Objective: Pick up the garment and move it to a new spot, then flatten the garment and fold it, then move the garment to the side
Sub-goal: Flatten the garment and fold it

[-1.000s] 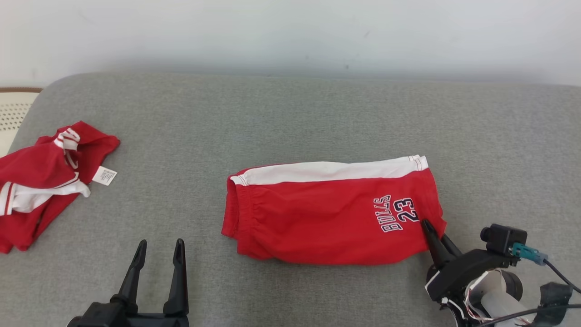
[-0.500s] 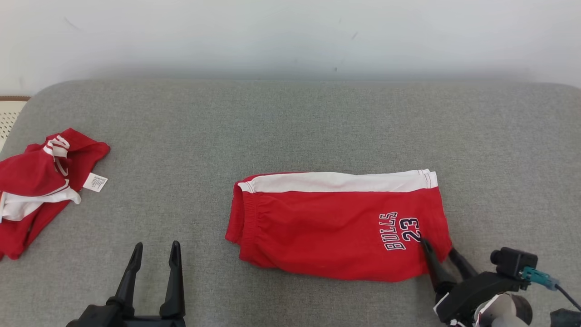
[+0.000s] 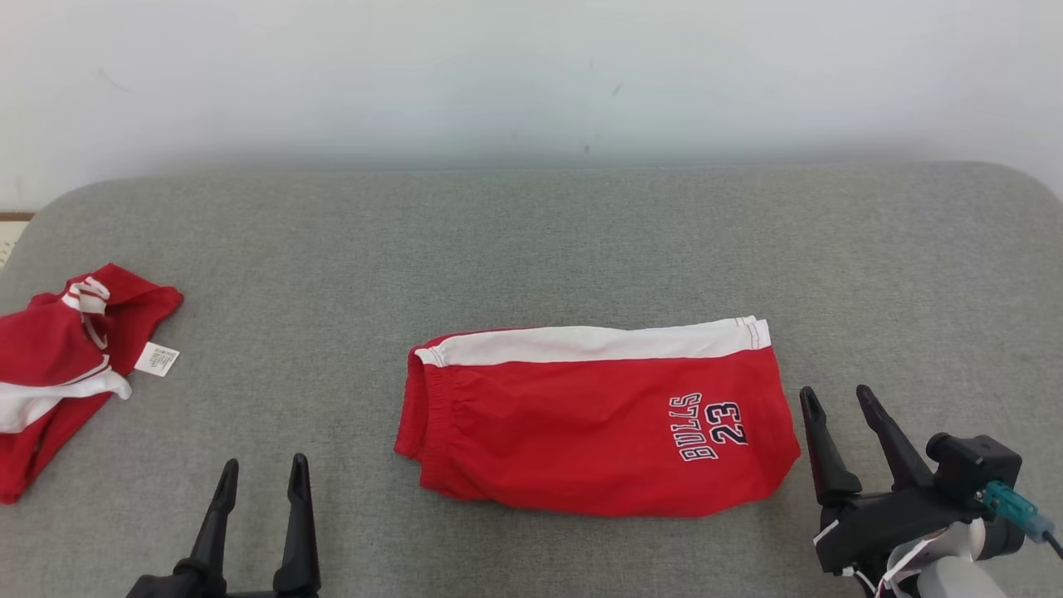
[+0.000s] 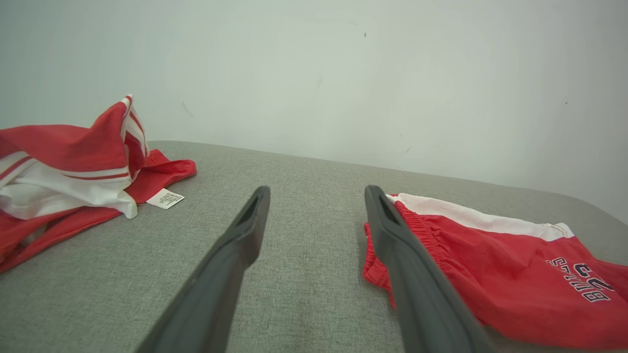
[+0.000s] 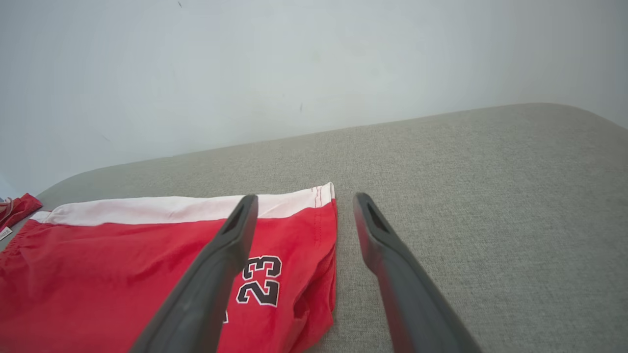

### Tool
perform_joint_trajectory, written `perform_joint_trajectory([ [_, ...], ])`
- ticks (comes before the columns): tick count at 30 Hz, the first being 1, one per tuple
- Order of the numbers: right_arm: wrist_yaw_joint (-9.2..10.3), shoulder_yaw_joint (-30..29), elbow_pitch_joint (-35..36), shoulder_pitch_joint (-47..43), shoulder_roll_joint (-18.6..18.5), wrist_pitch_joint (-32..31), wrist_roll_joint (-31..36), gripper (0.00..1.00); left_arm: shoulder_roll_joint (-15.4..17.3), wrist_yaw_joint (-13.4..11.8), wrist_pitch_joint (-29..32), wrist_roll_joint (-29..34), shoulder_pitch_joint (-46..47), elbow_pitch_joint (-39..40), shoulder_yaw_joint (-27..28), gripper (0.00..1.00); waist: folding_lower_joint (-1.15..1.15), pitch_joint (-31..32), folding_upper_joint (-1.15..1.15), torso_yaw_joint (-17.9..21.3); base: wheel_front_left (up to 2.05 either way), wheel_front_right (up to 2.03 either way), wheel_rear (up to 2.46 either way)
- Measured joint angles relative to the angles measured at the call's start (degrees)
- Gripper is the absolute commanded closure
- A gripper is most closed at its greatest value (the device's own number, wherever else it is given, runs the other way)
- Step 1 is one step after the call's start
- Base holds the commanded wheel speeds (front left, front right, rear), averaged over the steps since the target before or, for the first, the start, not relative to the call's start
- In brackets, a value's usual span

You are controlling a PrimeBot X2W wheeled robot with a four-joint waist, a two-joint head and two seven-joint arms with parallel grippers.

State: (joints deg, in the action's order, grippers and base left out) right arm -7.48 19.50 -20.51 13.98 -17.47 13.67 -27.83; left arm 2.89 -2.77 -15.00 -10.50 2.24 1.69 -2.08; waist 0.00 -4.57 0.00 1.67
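Grey woven cloth with a fine, even grain was stretched over the padded surface point(image 3: 531, 249), whose far corners were rounded; a plain pale wall point(image 3: 531, 75) with a few small dark marks was seen behind it.

The red shorts point(image 3: 581, 432) were laid near the middle of the surface, folded into a long, roughly rectangular shape. A white band ran along the far edge, a gathered elastic waist was turned to the left, and "BULLS 23" was printed in dark, white-edged letters near the right hem. The layers beneath the top one were hidden. In the right wrist view the word beside the number was covered by one finger.

A second red and white garment point(image 3: 50, 374) was left crumpled at the far left, well apart from the shorts and cut off by the picture's edge. Its white label point(image 3: 156, 359) was turned up, but the print was too small to be read.

The left tool point(image 3: 264, 462) was held wide apart and empty over bare cloth, near the waist end of the shorts, with its base cut off at the bottom edge. The right tool point(image 3: 836, 391) was likewise spread and gripped nothing; it was placed just beside the right hem, with a narrow strip of grey visible between its nearer finger and the red fabric.
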Motion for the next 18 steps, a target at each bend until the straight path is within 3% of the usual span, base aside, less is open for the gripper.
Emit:
perform_joint_trajectory([
  [7, 0.00, -3.8, 6.8, -3.9, 2.0, 1.1, 8.3, 0.00, 0.0, -0.3, 0.0, 0.1, -1.1, 0.5, 1.0, 0.00, 0.00, 1.0, 0.00, 1.7, 0.00, 0.00, 0.00],
  [18, 0.00, -8.5, 14.2, -11.2, 5.5, 1.3, 14.8, 0.00, 0.0, -0.3, 0.0, 2.1, -2.3, 0.6, 2.0, 0.00, 0.00, 3.2, 0.00, 3.3, 0.00, 0.00, 0.00],
])
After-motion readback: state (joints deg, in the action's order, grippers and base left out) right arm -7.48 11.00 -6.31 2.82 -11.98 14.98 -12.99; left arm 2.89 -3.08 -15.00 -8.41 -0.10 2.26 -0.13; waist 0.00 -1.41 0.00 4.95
